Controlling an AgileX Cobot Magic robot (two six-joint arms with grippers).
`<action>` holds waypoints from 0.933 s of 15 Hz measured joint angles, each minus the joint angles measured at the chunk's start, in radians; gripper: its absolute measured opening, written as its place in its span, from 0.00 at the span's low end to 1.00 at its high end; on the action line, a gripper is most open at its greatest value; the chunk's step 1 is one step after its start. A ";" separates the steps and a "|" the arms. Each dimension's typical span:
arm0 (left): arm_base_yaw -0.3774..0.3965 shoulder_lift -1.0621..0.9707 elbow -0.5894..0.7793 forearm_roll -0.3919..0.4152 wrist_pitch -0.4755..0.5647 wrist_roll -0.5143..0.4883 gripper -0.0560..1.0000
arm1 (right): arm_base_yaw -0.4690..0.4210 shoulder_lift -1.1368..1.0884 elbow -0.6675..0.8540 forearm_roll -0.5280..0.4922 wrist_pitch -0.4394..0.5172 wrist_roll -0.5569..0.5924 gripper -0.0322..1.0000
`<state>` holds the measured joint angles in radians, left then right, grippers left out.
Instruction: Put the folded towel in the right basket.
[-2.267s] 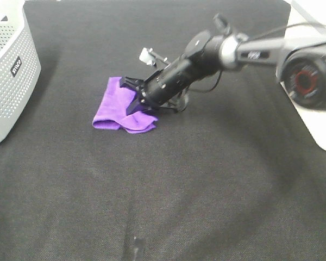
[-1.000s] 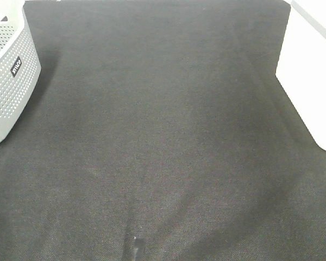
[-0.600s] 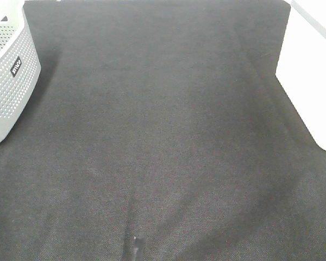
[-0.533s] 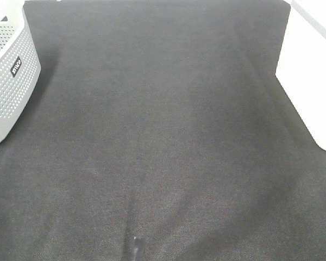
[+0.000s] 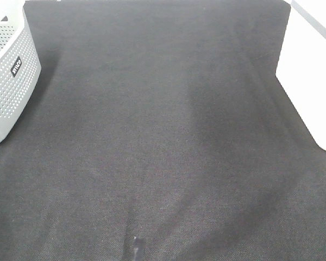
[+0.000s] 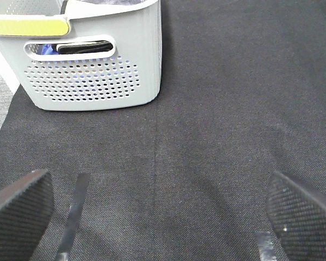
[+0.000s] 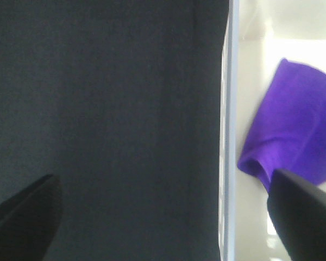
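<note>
left basket point(image 5: 11, 87): at mat's point(image 5: 163, 136) left edge | right basket point(image 5: 314, 92): at right edge | folded towel point(image 7: 293, 130): inside right basket

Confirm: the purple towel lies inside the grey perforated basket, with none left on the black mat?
Wrong basket: the right wrist view shows the purple towel inside the smooth white bin, not the grey perforated basket. None is left on the black mat.

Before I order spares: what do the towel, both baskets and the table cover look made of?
Folded towel: soft purple cloth, fibre unclear; rounded matte folds. Right basket: smooth cream-white walls, probably plastic. Grey basket: moulded plastic, rows of punched holes. Table cover: black matte fabric, visible weave.
</note>
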<state>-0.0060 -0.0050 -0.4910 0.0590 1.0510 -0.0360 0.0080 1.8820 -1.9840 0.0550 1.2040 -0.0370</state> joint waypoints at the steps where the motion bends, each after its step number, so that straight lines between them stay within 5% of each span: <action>1: 0.000 0.000 0.000 0.000 0.000 0.000 0.99 | 0.000 -0.047 0.056 -0.006 0.000 0.002 0.97; 6: 0.000 0.000 0.000 0.000 0.000 0.000 0.99 | 0.001 -0.624 0.721 -0.013 -0.191 -0.004 0.97; 8: 0.000 0.000 0.000 0.000 0.000 0.000 0.99 | 0.001 -0.967 1.007 -0.009 -0.187 -0.004 0.97; 14: 0.000 0.000 0.000 0.000 0.000 0.000 0.99 | 0.001 -1.668 1.345 -0.008 -0.082 -0.006 0.96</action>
<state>-0.0060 -0.0050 -0.4910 0.0590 1.0510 -0.0360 0.0090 0.2140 -0.6390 0.0470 1.1220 -0.0430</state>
